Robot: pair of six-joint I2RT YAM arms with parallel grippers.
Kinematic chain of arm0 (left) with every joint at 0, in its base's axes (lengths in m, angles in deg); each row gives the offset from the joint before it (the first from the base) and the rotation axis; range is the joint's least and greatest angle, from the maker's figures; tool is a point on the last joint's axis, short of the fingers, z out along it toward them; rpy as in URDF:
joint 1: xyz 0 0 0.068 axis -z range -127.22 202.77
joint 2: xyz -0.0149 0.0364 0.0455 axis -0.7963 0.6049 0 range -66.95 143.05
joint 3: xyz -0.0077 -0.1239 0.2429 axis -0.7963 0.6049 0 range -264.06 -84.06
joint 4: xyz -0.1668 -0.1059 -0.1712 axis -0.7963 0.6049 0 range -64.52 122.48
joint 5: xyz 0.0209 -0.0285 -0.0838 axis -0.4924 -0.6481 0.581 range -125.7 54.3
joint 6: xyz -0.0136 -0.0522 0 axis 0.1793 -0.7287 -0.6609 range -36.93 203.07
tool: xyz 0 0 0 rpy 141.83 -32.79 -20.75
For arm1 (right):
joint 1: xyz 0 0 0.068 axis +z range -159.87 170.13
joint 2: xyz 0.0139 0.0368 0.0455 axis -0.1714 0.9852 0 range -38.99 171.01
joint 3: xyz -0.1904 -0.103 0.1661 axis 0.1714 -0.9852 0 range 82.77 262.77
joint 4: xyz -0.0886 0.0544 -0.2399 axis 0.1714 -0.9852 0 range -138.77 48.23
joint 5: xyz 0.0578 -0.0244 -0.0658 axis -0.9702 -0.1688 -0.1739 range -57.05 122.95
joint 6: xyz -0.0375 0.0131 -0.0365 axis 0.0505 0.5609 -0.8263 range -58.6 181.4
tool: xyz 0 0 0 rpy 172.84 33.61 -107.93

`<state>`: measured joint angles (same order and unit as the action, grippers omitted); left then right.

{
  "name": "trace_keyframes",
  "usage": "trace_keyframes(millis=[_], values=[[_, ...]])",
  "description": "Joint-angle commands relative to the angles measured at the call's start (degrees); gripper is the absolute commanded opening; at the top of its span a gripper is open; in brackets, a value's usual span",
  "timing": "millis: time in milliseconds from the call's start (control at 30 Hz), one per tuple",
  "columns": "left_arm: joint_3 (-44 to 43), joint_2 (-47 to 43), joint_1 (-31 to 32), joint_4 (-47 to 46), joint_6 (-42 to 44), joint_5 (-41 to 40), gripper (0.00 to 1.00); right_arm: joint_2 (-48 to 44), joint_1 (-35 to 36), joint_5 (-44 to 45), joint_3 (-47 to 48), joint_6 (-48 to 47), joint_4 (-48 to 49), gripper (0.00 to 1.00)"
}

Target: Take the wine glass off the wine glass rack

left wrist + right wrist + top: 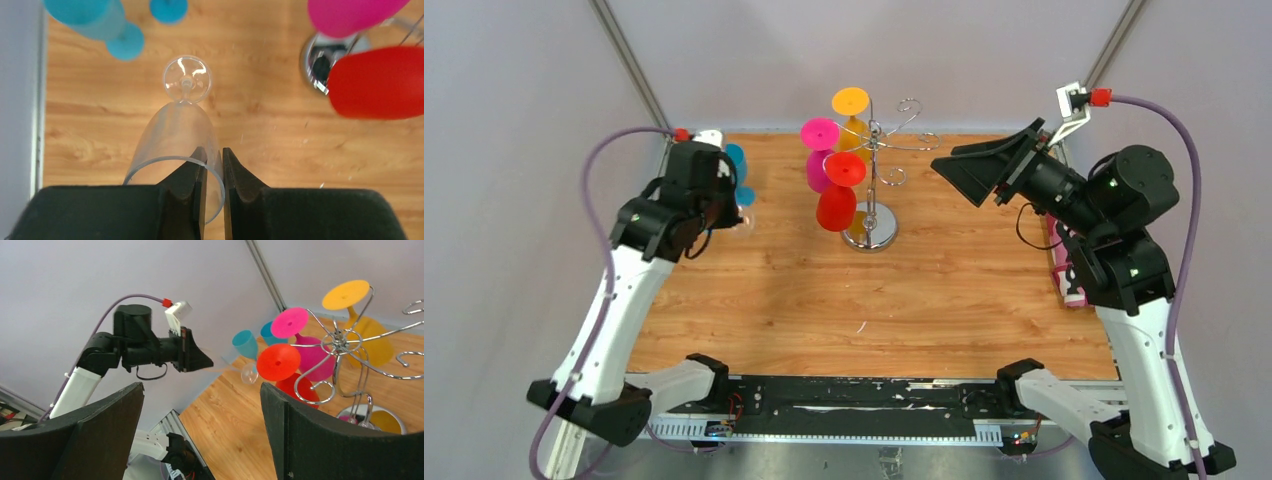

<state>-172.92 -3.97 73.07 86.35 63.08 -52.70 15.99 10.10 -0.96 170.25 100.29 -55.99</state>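
Glass (177, 130) looks thin, slick, breakable; my left hand (214, 170) pinches its rim wall, right hand (200, 410) spread; I'd favour the stem (186, 92).

bright, even, diffuse | shadows faint, soft | glints on wine glass rack (871, 232) base, centre frame | wrist views slightly soft, lower edges blurred

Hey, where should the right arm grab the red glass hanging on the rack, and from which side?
Probably the red glass by its bowl, from the near side: it hangs upside down, foot caught in a curl of the wine glass rack, bowl free below; the pole blocks the right.
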Motion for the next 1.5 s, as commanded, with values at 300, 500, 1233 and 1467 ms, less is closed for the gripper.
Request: trace_keyframes(millis=[300, 500, 1233, 1467], values=[[4.09, 18.81, -5.95, -9.42, 3.15, 13.98, 0.00, 4.70, -6.31, -4.50, -1.25, -0.23, -4.84, 0.90], [-2.89, 27.11, -12.16, -8.68, 4.60, 15.54, 0.00, 5.74, -7.59, -6.39, -2.91, 0.50, -2.81, 0.89], [-8.05, 35.40, -17.25, -3.65, 7.92, 17.85, 0.00, 9.64, -9.94, -11.70, -8.41, 7.72, 6.42, 0.87], [-6.24, 35.69, -18.16, -3.64, 8.08, 19.47, 0.02, 10.06, -10.17, -12.67, -9.37, 8.48, 7.50, 0.87]])
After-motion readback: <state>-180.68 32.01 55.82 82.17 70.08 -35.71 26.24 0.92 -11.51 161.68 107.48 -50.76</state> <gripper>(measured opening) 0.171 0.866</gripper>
